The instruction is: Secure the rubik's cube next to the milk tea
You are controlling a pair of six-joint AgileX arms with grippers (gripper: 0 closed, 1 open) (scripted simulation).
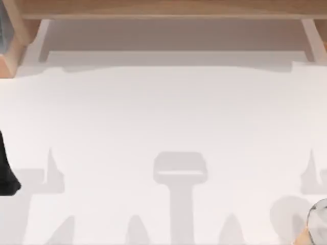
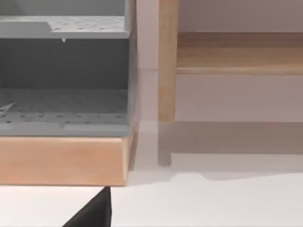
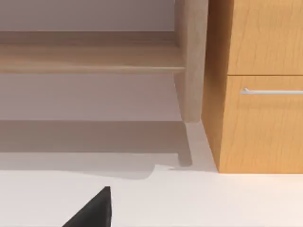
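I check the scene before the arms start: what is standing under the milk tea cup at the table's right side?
The milk tea stands on the white table, casting a grey shadow leftward. The frame edge cuts the cup, so its base and far side cannot be seen.

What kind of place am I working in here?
Probably a rendered workshop or office bench: a white table with a wooden shelf along its back, a grey pegboard rack at one end, a wooden drawer cabinet at the other. The milk tea sits at the right edge.
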